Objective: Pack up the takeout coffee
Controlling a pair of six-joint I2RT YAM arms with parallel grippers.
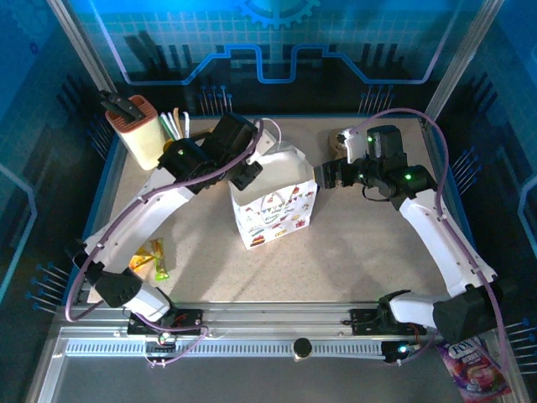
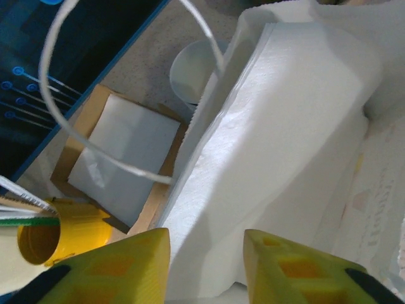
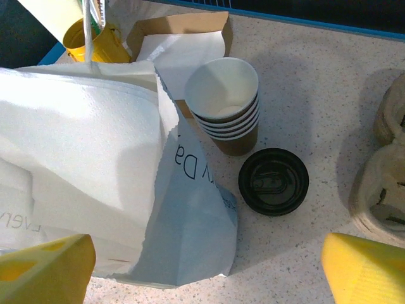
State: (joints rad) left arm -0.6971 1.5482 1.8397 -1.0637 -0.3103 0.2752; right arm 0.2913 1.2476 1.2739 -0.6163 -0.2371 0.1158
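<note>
Right wrist view: we see nested paper cups (image 3: pixel 224 95) and a loose black lid (image 3: pixel 273 181) on the desk (image 3: pixel 304 76) beside the bag (image 3: pixel 190 221). They look light and crushable, best pinched gently mid-wall. Our right gripper (image 3: pixel 205 269) gapes wide and our left gripper (image 2: pixel 207 244) is partly spread.

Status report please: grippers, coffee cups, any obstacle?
Left gripper partly open over paper bag. Right gripper open, empty. Cups stacked beside bag, lid on table, unpacked. White paper inside bag mouth.
</note>
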